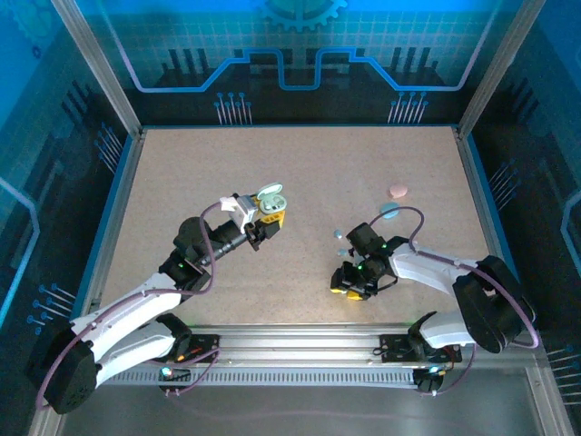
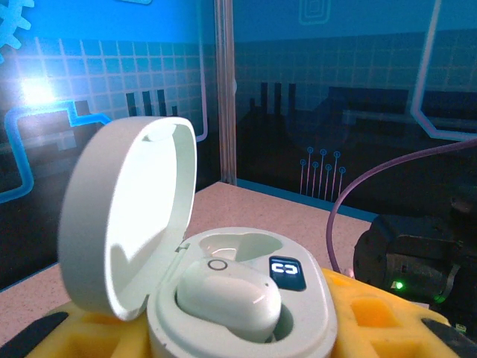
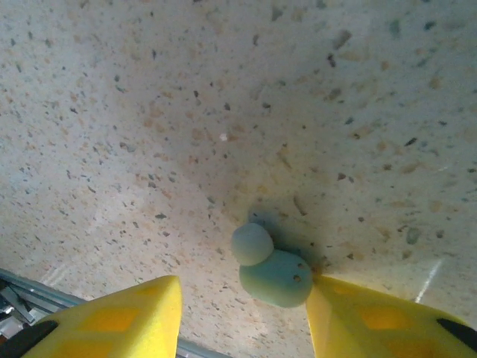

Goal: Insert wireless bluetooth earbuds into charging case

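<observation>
Now, your pale bluish-green pebble-shaped earbud (image 3: 272, 270) lies on the speckled beige tabletop (image 3: 223, 112), between the spread yellow fingers of your right gripper (image 3: 242, 317) and touching one of them. That arm bends inward, wrist low. Your left gripper (image 1: 269, 213) pinches the open white charging case (image 2: 311, 322), lid upright, with a white earbud (image 2: 227, 297) seated inside.

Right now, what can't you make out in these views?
- Top view: loose earbuds too small to tell left from right.
- Right wrist: blur hides whether table earbud touches right tool finger.
- Left wrist: charging case base cut off by bottom edge; seated earbud partly hides second socket.
</observation>
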Robot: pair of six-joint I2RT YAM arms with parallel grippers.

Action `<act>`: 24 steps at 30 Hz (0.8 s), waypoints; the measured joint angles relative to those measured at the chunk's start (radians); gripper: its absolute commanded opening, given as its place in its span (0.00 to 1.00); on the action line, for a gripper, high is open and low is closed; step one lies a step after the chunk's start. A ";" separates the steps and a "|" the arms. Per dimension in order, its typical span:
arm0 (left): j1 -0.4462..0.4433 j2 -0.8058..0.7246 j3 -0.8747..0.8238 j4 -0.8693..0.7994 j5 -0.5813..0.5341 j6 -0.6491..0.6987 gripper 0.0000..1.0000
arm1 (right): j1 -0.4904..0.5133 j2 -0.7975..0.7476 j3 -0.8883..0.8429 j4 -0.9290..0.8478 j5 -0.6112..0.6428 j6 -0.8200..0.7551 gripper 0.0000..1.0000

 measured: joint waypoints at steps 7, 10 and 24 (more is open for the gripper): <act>0.000 0.002 0.000 0.000 -0.003 0.000 0.35 | 0.004 0.024 0.061 0.005 0.023 -0.037 0.46; 0.000 0.008 0.000 0.000 -0.003 0.000 0.35 | 0.005 0.052 0.085 0.013 0.022 -0.053 0.46; 0.000 0.011 0.000 0.000 -0.003 0.000 0.35 | 0.032 0.118 0.134 -0.013 0.046 -0.090 0.50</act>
